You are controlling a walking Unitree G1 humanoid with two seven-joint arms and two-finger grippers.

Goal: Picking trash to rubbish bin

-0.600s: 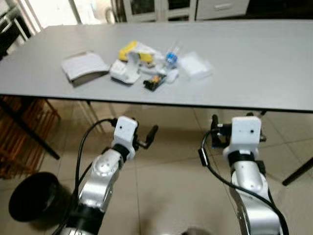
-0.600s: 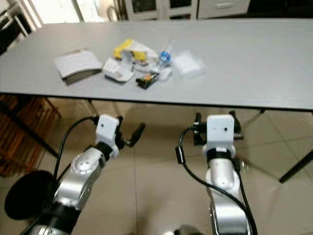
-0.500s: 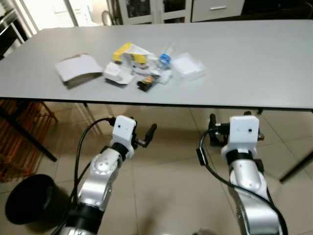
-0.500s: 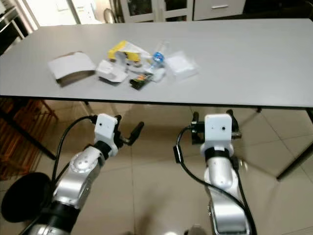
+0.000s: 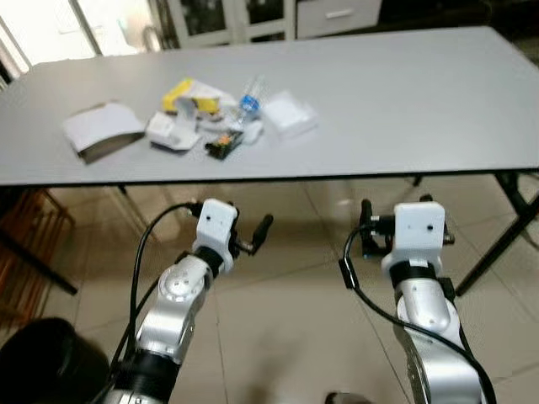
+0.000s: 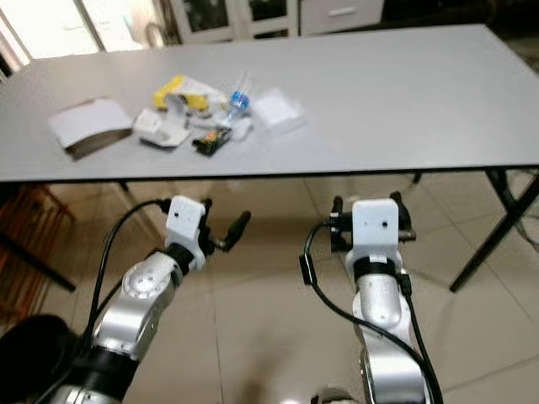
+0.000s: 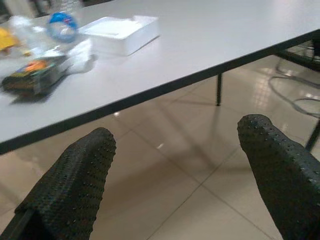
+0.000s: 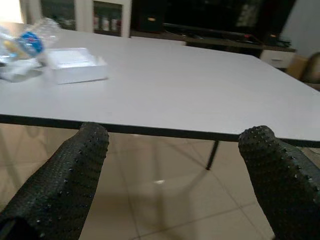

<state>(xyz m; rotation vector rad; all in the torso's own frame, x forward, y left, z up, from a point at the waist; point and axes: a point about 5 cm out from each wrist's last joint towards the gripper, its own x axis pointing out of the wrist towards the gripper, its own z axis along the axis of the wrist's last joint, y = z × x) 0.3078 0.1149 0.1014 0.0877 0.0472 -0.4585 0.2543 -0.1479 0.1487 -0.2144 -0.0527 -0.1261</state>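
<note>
The trash (image 5: 206, 126) lies in a cluster at the upper left of the frame on the grey table (image 5: 404, 101). The black bin (image 5: 46, 362) sits at the lower left corner. In front of the table edge, the left gripper (image 7: 175, 175) and right gripper (image 8: 172, 175) hold their fingers wide, empty.

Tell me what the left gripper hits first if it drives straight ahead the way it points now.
Probably the table's near edge: the left gripper, fingers open, sits just in front of it, aimed nearly level. Depth is unclear.

No legible text, label or number anywhere.
</note>
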